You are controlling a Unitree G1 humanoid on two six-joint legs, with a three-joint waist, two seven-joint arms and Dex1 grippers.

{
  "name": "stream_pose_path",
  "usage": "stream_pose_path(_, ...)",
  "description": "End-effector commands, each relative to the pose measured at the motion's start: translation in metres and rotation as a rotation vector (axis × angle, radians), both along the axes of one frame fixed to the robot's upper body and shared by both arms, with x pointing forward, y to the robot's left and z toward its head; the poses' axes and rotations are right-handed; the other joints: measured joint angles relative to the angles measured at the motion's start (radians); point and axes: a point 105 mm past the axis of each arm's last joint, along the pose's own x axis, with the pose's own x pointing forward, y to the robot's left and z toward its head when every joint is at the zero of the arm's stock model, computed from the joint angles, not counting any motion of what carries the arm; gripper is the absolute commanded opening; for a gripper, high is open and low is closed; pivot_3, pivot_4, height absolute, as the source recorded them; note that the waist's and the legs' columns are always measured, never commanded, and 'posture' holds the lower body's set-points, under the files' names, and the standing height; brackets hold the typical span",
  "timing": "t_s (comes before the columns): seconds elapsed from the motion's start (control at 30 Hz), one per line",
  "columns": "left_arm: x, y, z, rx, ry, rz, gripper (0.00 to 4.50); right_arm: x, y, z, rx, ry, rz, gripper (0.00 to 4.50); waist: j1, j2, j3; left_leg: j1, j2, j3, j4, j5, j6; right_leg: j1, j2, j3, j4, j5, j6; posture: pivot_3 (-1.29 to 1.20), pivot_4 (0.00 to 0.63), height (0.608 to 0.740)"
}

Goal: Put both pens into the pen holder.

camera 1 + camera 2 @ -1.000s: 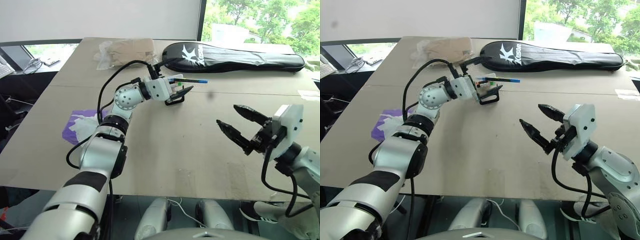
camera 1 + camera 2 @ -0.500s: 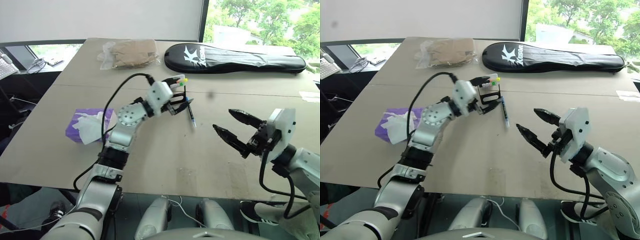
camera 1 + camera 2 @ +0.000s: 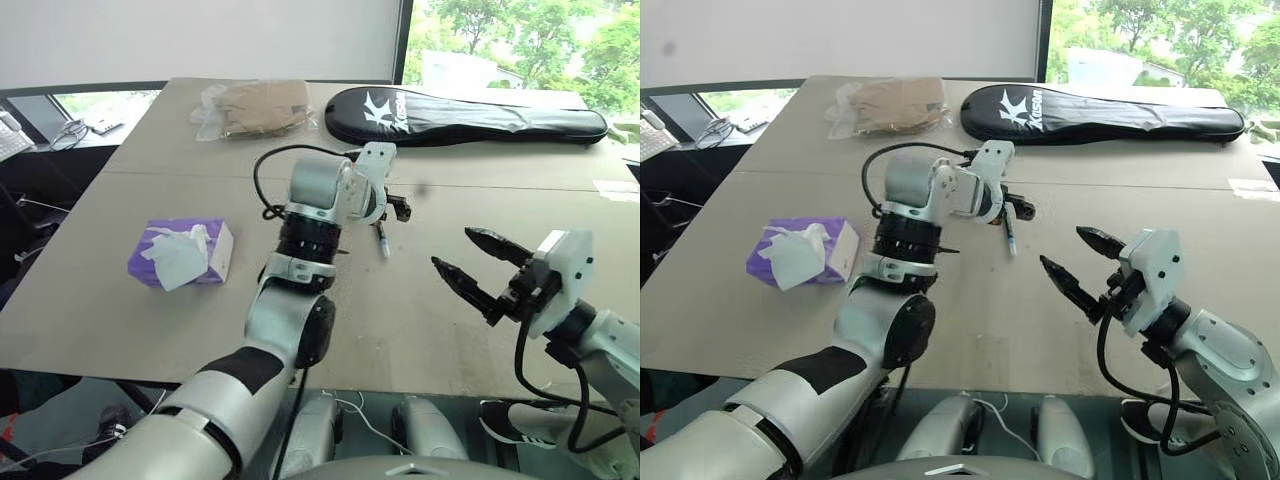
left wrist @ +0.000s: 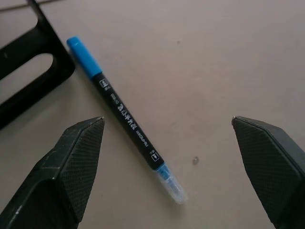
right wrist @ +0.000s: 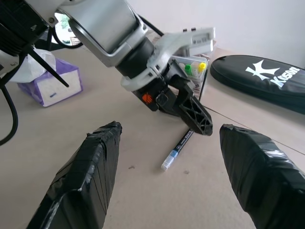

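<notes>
Pen with the blue end (image 4: 125,114) lies flat on the table (image 3: 450,330), just right of the pen holder (image 5: 193,67) and a little nearer to the robot, its pale tip towards the near edge. In the left wrist view its blue cap sits just beside a black bar of the holder's frame, close to touching, though that is hard to judge. The holder itself is mostly hidden behind the left arm; yellow and green tips show at its top in the right wrist view.

Directly over the pen hangs the left gripper (image 4: 169,143), its two fingers spread wide and holding nothing, the pen lying between them but nearer the one on the holder's side. The right gripper (image 3: 482,265) hovers well to the right and nearer, fingers apart and also empty, pointing towards the pen.

Judging by this, the step in hand is picking this pen up from the table. The next move calls for centring the left gripper over the barrel, lowering it, and closing across the pen, not along it, without knocking the holder.

Further out, a purple tissue box (image 3: 182,252) sits to the left and a long black racket bag (image 3: 465,113) lies at the far side.
</notes>
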Motion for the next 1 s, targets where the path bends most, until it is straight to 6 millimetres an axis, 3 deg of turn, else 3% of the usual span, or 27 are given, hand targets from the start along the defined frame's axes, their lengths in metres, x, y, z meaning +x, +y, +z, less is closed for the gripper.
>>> stream_pose_path(0.03,0.007,0.0,0.008,0.028,-0.033,0.091,4.42,-0.005,0.0,0.011,-0.002,-0.057,-0.015,3.54,-0.003,0.0,0.0,0.0,0.0,0.001,0.0,0.0,0.0,0.0,0.0,0.001,0.0,0.0,0.0,0.0,0.15,0.74)
stream_pose_path(0.37,0.025,-0.021,0.001,-0.013,-0.029,0.162,4.42,-0.003,-0.001,0.01,-0.012,-0.053,-0.019,3.54,0.025,-0.001,0.001,0.0,0.0,0.002,-0.001,0.0,-0.001,-0.001,-0.001,0.001,0.0,0.0,0.0,0.0,0.15,0.74)
stream_pose_path(0.63,0.017,-0.04,-0.006,-0.037,0.041,0.116,4.42,-0.005,-0.001,0.009,-0.025,-0.047,-0.019,3.54,0.022,-0.001,0.001,0.0,0.0,0.002,-0.001,0.0,-0.001,-0.001,-0.001,0.001,0.0,0.0,0.0,0.0,0.15,0.74)
stream_pose_path(0.67,0.017,-0.039,-0.009,-0.031,0.049,0.115,4.03,-0.005,-0.001,0.009,-0.025,-0.047,-0.019,3.54,0.022,-0.001,0.001,0.0,0.0,0.002,-0.001,0.0,-0.001,-0.001,-0.001,0.001,0.0,0.0,0.0,0.0,0.15,0.74)
stream_pose_path(0.77,0.015,-0.035,-0.019,0.0,0.064,0.114,3.45,-0.005,-0.001,0.008,-0.026,-0.044,-0.019,3.54,0.024,-0.001,0.001,0.0,0.0,0.002,-0.001,0.0,-0.001,-0.001,-0.001,0.001,0.0,0.0,0.0,0.0,0.15,0.74)
stream_pose_path(0.8,0.015,-0.033,-0.02,0.009,0.066,0.108,2.86,-0.005,-0.001,0.008,-0.026,-0.043,-0.018,3.54,0.024,-0.001,0.001,0.0,0.0,0.002,-0.001,0.0,-0.001,-0.001,-0.001,0.001,0.0,0.0,0.0,0.0,0.15,0.74)
stream_pose_path(0.93,0.011,-0.032,-0.019,0.025,0.076,0.046,1.25,-0.004,0.0,0.007,-0.027,-0.041,-0.016,3.54,0.024,-0.001,0.001,0.0,-0.001,0.002,-0.001,0.0,-0.001,-0.001,-0.001,0.001,0.0,0.0,0.0,0.0,0.15,0.74)
stream_pose_path(0.97,0.008,-0.031,-0.019,0.026,0.091,0.018,1.08,-0.004,0.0,0.007,-0.027,-0.041,-0.014,3.54,0.023,-0.001,0.001,0.0,-0.001,0.002,-0.001,0.0,-0.001,-0.001,-0.001,0.001,0.0,0.0,0.0,0.0,0.15,0.74)
stream_pose_path(1.0,0.004,-0.031,-0.018,0.029,0.103,-0.025,0.42,-0.003,0.0,0.007,-0.027,-0.041,-0.014,3.54,0.023,-0.001,0.001,0.0,-0.001,0.002,-0.001,0.0,-0.001,-0.001,-0.001,0.001,0.0,0.0,0.0,0.0,0.15,0.74)
